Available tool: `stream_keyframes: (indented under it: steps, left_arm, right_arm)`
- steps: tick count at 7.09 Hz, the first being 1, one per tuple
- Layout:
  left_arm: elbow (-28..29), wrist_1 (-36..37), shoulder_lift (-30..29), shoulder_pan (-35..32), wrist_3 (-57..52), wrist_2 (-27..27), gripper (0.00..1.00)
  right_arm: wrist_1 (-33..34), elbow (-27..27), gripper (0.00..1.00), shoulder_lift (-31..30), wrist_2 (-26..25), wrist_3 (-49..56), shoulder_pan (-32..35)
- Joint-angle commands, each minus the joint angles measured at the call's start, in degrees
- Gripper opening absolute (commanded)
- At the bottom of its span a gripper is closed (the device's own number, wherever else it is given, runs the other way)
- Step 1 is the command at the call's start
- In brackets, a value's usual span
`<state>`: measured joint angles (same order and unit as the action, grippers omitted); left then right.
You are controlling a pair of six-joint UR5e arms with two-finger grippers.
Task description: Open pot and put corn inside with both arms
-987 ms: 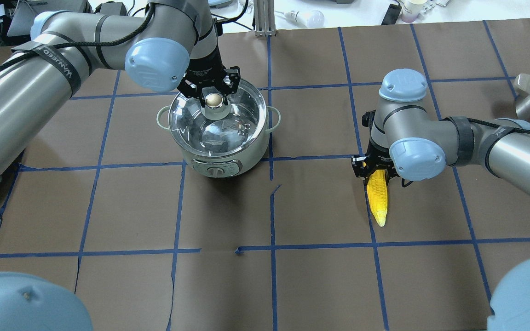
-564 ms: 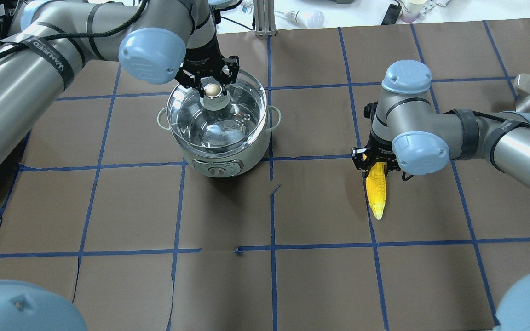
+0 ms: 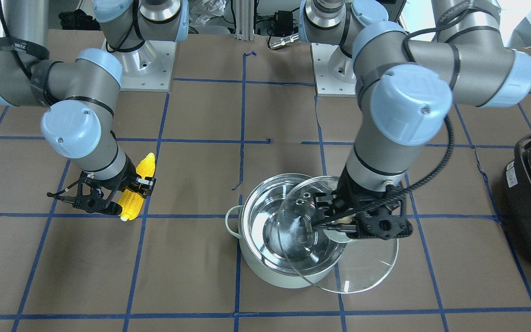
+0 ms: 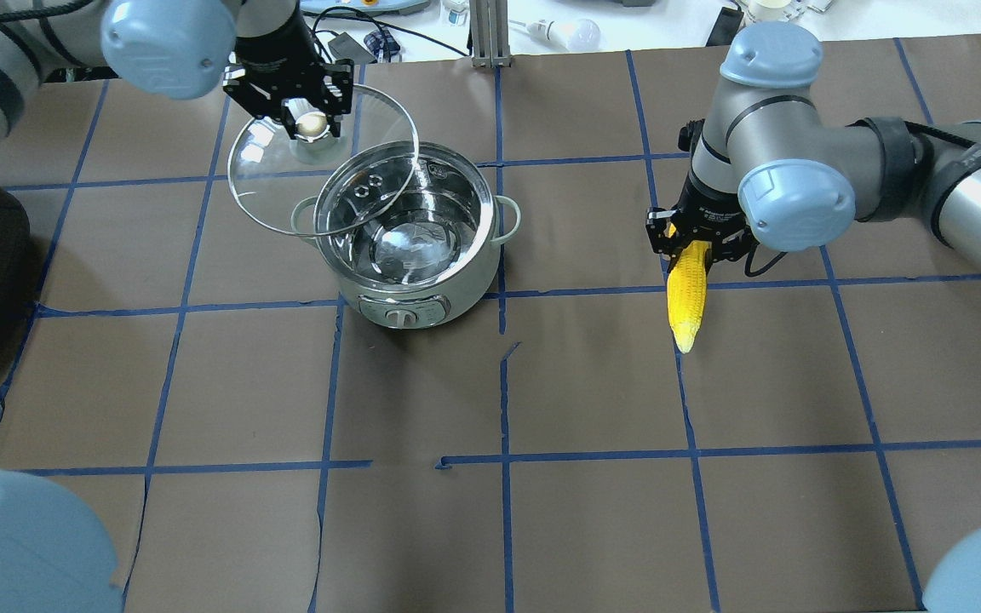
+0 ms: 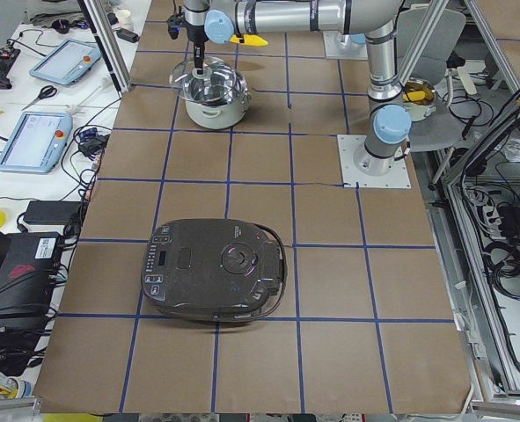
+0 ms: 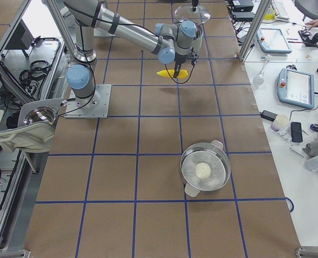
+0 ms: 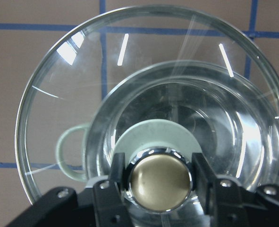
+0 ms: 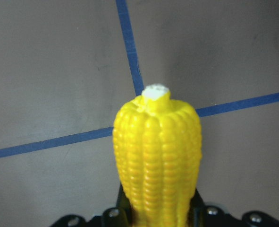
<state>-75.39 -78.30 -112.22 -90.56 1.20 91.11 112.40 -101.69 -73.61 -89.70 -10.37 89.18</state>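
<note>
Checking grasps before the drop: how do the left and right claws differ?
The left claw grips the clear glass lid by its beige knob; the right claw grips the bright yellow corn cob around its middle. The left claw's load hangs partly over the pale mint-green pot; the right claw is aside from it. Both are shut on a load.

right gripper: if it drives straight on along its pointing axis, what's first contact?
Likely the table, corn tip first, near the blue tape; nothing else shows ahead of the right gripper. Tilt unclear.
</note>
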Motion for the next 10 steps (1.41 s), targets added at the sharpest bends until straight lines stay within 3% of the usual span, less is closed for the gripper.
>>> stream_keyframes:
  steps: [1,4,7,8,10]
  left_arm:
    - [-0.98,-0.98,0.07,8.52,-13.70,1.33,0.00]
    - [-9.29,4.08,0.15,18.28,-23.42,1.61,0.00]
    - [-17.04,9.89,1.47,21.12,-25.28,1.52,0.00]
    - [-20.81,15.75,1.82,21.91,-25.63,1.43,0.00]
    - [-27.58,20.80,3.40,22.09,-25.46,1.00,0.00]
  right_arm:
    - [-2.00,4.11,0.00,-0.22,0.40,-2.36,1.42]
    - [-7.08,18.06,0.00,3.54,0.84,-15.10,11.34]
    - [-7.46,34.13,0.00,14.85,0.93,-23.88,21.44]
    - [-7.46,38.11,0.00,17.59,0.84,-23.82,23.65]
    - [-6.67,38.50,0.00,19.81,0.75,-22.78,27.17]
